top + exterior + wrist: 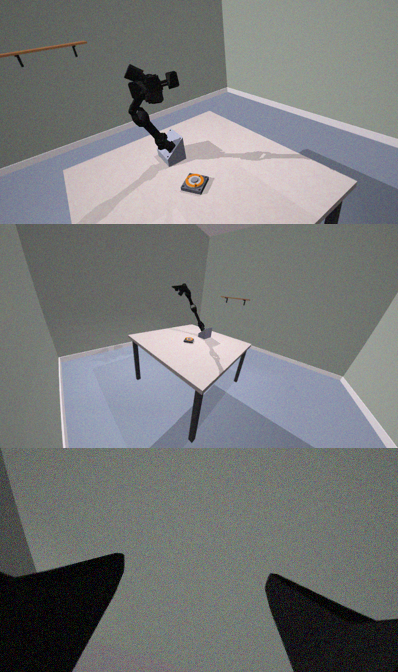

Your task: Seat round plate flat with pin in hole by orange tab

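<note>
The round plate (190,185) (185,338), an orange ring with a pale inner ring, sits around the grey post (194,180) on the square dark base (190,190) (188,341). Small dark spots show on the orange ring, one of them at its near side in the top view. The tab, the hole beside it and the pin cannot be told apart at this size, nor can the plate's tilt. My gripper (197,571) is open and empty, its two black fingers wide apart in the wrist view. It is high above the table, well away from the plate.
The black arm (150,128) (196,315) rises from a grey wedge-shaped mount (177,152) (205,333) beside the base. Both stand on the pale table (250,192) (178,360). The arm's shadows cross the table top. A wooden rail (44,49) (235,298) is on a wall.
</note>
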{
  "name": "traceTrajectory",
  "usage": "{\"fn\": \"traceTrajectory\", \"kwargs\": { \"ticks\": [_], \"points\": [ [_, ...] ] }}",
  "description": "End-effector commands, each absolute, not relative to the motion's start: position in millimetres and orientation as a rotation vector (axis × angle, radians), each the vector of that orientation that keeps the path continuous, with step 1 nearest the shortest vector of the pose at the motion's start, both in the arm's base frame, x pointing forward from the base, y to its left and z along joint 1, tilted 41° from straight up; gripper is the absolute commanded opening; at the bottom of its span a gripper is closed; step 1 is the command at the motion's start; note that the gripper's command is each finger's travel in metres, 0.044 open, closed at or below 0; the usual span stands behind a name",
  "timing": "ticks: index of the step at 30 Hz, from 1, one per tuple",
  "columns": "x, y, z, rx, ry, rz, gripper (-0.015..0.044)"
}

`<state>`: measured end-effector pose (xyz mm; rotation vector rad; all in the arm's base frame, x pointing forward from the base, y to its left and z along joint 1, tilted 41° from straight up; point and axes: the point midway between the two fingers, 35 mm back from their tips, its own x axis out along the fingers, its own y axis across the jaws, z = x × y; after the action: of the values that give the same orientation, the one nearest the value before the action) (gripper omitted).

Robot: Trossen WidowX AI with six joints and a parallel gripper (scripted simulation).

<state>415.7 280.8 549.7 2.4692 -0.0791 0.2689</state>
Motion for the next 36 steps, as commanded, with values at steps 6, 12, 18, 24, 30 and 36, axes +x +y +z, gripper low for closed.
{"fn": "traceTrajectory", "kwargs": {
  "ticks": [6, 12, 18, 24, 30, 36],
  "points": [
    [457, 276, 451, 1.953, -0.007, -0.048, 0.0242],
    [485, 249, 348, 1.414, 0.138, -0.292, 0.0085],
    [490, 206, 247, 0.884, 0.356, -0.471, 0.0000],
    [455, 139, 127, 0.195, 0.761, -0.584, 0.0000],
    [393, 74, 50, -0.359, 1.195, -0.551, 0.0000],
    [352, 34, 29, -0.621, 1.449, -0.473, 0.0000]
  ]
}}
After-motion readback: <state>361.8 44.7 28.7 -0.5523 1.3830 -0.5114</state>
